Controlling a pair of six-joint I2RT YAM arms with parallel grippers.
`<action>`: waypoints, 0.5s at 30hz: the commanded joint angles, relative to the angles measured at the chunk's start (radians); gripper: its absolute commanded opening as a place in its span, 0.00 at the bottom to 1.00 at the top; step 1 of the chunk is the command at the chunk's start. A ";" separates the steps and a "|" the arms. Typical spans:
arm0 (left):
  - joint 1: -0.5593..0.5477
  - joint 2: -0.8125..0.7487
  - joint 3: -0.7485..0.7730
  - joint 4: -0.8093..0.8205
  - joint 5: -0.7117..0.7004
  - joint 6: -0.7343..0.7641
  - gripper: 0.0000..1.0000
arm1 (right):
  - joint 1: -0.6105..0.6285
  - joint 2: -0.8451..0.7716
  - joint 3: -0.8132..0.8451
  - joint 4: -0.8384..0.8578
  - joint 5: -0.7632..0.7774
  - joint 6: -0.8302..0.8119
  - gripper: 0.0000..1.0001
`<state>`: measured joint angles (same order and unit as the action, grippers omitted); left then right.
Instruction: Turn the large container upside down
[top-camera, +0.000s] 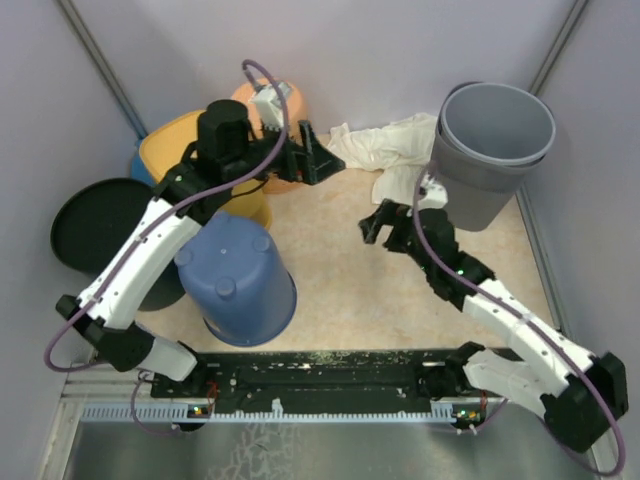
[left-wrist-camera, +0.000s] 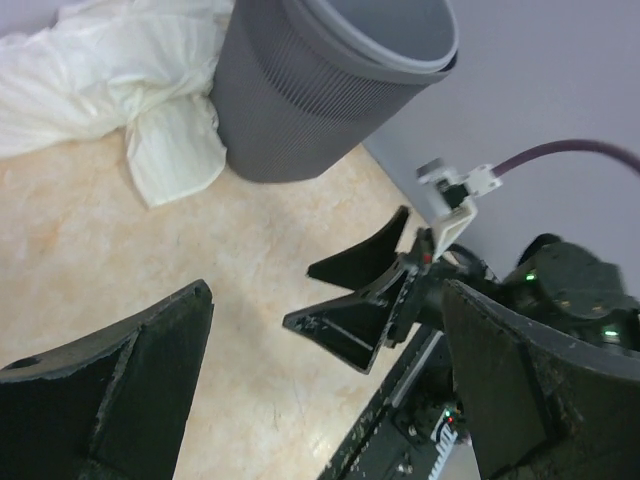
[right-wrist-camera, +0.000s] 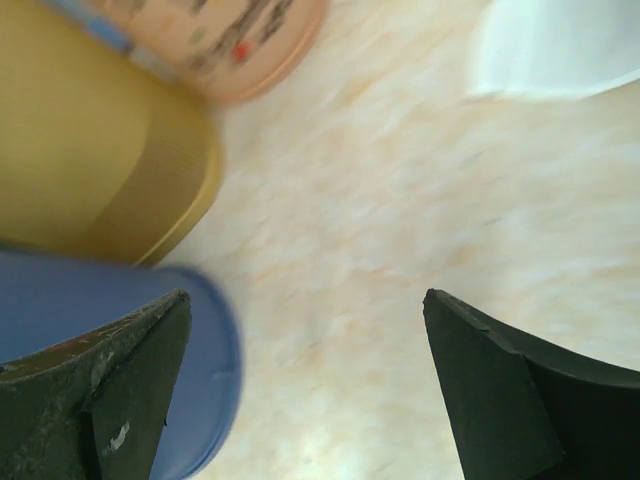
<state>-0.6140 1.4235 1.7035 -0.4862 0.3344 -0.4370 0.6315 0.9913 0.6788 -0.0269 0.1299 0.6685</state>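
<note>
– Checking the grippers first: L gripper (top-camera: 322, 158) hangs w/ fingers spread, nothing between them, over the pale speckled tabletop (top-camera: 340, 290) toward the far side. R gripper (top-camera: 378, 228) is likewise released & empty, near mid-table, facing the L one. Agree?

– Yep, both wrist cams show nothing held in the gap. What's on the left?

– Large blue plastic tub (top-camera: 235, 280), near-left, right beside the L forearm. Maybe touching, can't tell. Its flat base w/ round feet faces up, so I judge it's sitting mouth-down already.

– So that one needs no flip. What about the grey ribbed plastic bin (top-camera: 495, 130)?

– Upright, far right, mouth open, just behind the R gripper, w/ a crumpled white cloth (top-camera: 385, 150) at its foot. If that's the one meant, nothing's begun on it. I'd bet on that one.

– Then the step in hand = get the R gripper onto it w/o disturbing the blue tub?

– Prob. Raise the L elbow before swinging, bc in the top view the forearm runs along the tub's edge, and a sideways drag could slide or tip it. Mind the yellow container (top-camera: 175, 145) just under the L wrist too. The R arm has open tabletop around it and can go straight to the bin. Need to close the R fingers on the grey bin next.
</note>
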 joint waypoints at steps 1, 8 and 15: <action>-0.116 0.152 0.175 -0.097 -0.175 0.102 1.00 | -0.158 -0.108 0.234 -0.520 0.287 -0.228 0.99; -0.202 0.323 0.222 -0.118 -0.287 0.096 1.00 | -0.606 -0.112 0.481 -0.620 0.052 -0.333 0.98; -0.269 0.356 0.089 -0.056 -0.268 0.063 1.00 | -0.620 0.087 0.798 -0.604 -0.032 -0.475 0.92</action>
<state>-0.8589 1.8034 1.8580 -0.5827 0.0681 -0.3607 0.0166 0.9897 1.3281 -0.6464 0.1860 0.3176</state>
